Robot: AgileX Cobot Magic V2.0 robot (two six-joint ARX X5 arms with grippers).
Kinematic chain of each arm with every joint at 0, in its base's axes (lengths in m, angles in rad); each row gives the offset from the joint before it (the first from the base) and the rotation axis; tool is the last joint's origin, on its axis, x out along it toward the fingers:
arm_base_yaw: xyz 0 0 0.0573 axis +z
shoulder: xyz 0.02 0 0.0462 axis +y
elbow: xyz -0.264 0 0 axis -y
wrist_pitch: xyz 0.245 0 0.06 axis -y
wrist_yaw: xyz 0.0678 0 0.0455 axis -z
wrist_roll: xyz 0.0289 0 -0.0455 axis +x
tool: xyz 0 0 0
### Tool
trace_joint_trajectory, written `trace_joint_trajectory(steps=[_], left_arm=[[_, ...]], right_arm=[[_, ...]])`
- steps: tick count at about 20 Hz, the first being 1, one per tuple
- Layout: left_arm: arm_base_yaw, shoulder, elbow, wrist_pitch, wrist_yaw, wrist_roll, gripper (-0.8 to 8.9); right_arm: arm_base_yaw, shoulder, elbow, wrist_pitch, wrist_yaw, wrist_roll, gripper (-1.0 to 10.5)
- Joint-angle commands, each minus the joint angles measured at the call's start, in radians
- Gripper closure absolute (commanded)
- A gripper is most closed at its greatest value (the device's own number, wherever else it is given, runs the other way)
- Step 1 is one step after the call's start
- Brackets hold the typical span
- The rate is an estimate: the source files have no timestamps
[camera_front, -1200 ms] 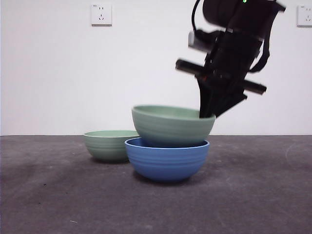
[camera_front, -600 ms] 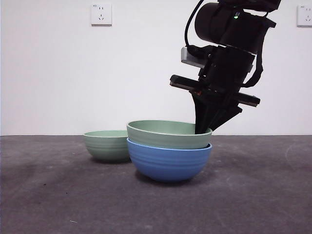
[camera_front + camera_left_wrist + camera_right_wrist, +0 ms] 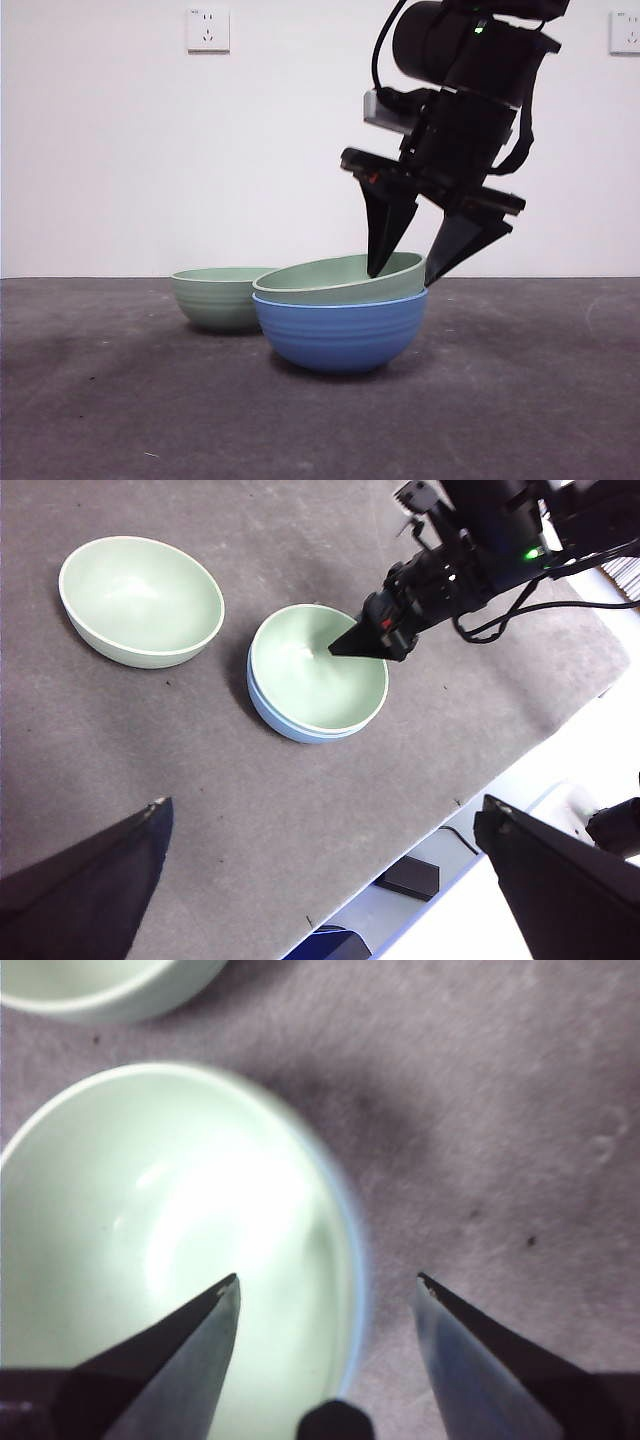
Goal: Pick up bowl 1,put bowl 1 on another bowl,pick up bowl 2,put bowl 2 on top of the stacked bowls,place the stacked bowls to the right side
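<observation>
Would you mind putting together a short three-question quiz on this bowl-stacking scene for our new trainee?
1. True or false: the right gripper is shut on the green bowl.
2. Which bowl sits lowest in the stack? A) the blue bowl B) a green bowl C) a white bowl
3. Fill in: the second green bowl stands alone on the ____.

Key
1. False: the fingers are spread, one on each side of the green bowl's rim.
2. A: the green bowl rests tilted in the blue bowl.
3. Table, beside the stack. The left gripper waits apart, open.
</observation>
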Motion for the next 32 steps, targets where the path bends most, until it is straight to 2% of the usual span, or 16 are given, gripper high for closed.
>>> trace_joint_trajectory(steps=[1,6,9,13,17,19,22,29,30,32], left_arm=[[-0.003,0.025,0.003,0.015,0.005,0.001,1.49],[-0.003,0.108,0.003,0.092,-0.017,-0.002,1.49],[-0.022,0.208,0.003,0.191,-0.104,-0.063,1.49],[-0.102,0.396,0.003,0.381,-0.255,-0.16,1.49],[-0.185,0.602,0.01,0.57,-0.373,-0.251,1.49],[-0.218,0.707,0.036,0.623,-0.436,-0.271,1.49],[-0.248,0.867,0.122,0.634,-0.522,-0.271,1.49],[-0.265,1.141,0.307,0.604,-0.57,-0.322,1.6],[-0.265,1.156,0.314,0.603,-0.57,-0.332,2.11],[-0.265,1.167,0.315,0.606,-0.566,-0.341,4.63]], right_arm=[[0.002,-0.058,0.002,0.005,-0.001,-0.011,6.6],[0.002,-0.234,0.002,-0.023,0.001,-0.012,6.6],[0.0,-0.374,0.002,-0.056,0.003,-0.011,6.6],[0.0,-0.548,0.002,-0.127,0.007,-0.011,6.6],[0.0,-0.668,0.002,-0.208,0.009,-0.008,6.6],[0.0,-0.712,0.002,-0.249,0.009,-0.007,6.6],[0.0,-0.759,0.002,-0.289,0.007,-0.007,6.6],[0.0,-0.809,0.002,-0.313,0.008,-0.007,6.6],[0.0,-0.809,0.002,-0.313,0.007,-0.007,6.6],[0.0,-0.809,0.002,-0.313,0.008,-0.008,6.6]])
